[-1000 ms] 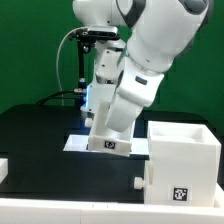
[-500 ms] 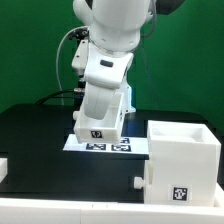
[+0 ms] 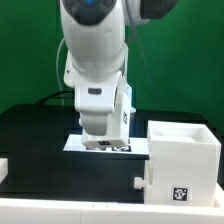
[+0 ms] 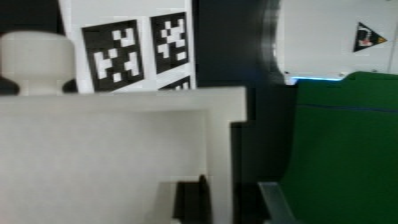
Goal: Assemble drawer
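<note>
The drawer (image 4: pixel 107 150), a small white plastic box, fills the near part of the wrist view. A rounded knob (image 4: pixel 36 60) stands up from its far edge. It hangs above the marker board (image 4: pixel 125 50), clear of the counter (image 3: pixel 40 150). In the exterior view the arm (image 3: pixel 95 60) hides most of it.

The claw (image 4: pixel 228 205) appears clenched on one thin side wall of the drawer, a dark finger on each face. The contact itself sits at the picture's edge, so treat this as likely, not certain.

Expect the part to be light and stiff with a smooth skin that is apt to slip or swing in a narrow pinch. Hold it on a flat wall, never on the knob.

The tall white cube (image 3: pixel 185 150) stands on the counter to the exterior view's right of the board, its top open.
</note>
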Motion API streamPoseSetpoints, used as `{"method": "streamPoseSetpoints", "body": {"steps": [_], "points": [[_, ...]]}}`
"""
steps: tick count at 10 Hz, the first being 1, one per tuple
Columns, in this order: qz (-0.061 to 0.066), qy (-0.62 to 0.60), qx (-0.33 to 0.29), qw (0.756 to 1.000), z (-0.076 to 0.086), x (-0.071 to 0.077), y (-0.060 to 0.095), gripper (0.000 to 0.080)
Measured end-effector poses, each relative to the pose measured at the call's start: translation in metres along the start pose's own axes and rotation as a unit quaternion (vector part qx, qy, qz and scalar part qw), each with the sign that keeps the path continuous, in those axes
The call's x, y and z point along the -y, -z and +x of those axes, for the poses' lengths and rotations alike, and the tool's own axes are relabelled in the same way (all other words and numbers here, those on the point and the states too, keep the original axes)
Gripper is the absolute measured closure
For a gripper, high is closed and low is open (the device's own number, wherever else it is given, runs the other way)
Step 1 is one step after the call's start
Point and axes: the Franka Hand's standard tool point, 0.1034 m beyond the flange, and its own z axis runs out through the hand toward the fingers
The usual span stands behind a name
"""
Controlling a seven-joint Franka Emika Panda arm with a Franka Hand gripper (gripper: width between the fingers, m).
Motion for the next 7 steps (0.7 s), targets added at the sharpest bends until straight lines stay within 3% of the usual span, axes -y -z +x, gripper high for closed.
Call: {"method": "streamPoseSetpoints", "body": {"steps": [1,2,3,4,5,6,7], "points": [[-0.016,0.0,-0.001,1.0,0.0,-0.005,0.003,0.0761],[-0.021,0.015,-0.006,1.0,-0.001,-0.005,0.005,0.0761],[-0.046,0.044,-0.03,0.998,-0.006,-0.012,0.013,0.0761],[-0.089,0.045,-0.039,0.994,-0.009,-0.021,0.022,0.0761],[-0.138,0.044,-0.041,0.989,-0.01,-0.025,0.022,0.0761],[-0.165,0.04,-0.037,0.985,-0.011,-0.021,0.019,0.0761],[-0.2,0.037,-0.033,0.979,-0.012,-0.023,0.021,0.0761]]}}
